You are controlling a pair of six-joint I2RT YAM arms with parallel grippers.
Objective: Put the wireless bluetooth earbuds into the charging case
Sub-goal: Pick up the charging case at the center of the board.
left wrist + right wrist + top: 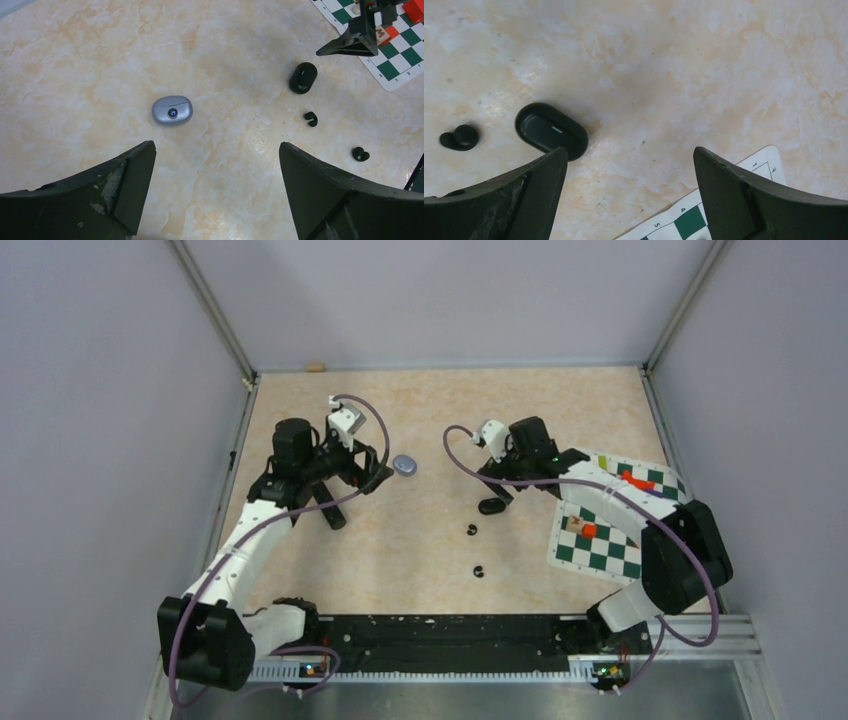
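Two glossy black earbuds (471,531) (479,571) lie loose on the marble table, also seen in the left wrist view (311,118) (360,154); one shows in the right wrist view (460,137). A black oval charging case (491,506) (303,77) (551,131) lies shut just beyond them. A silver-purple oval case (405,465) (172,110) lies shut at mid-table. My left gripper (357,495) (216,146) is open, a short way from the silver case. My right gripper (510,488) (630,150) is open, its left finger beside the black case. Neither holds anything.
A green-and-white checkered mat (610,520) (395,65) (684,220) lies at the right with red and orange blocks (634,480) (589,530) on it. Grey walls enclose the table. A black rail (450,635) runs along the near edge.
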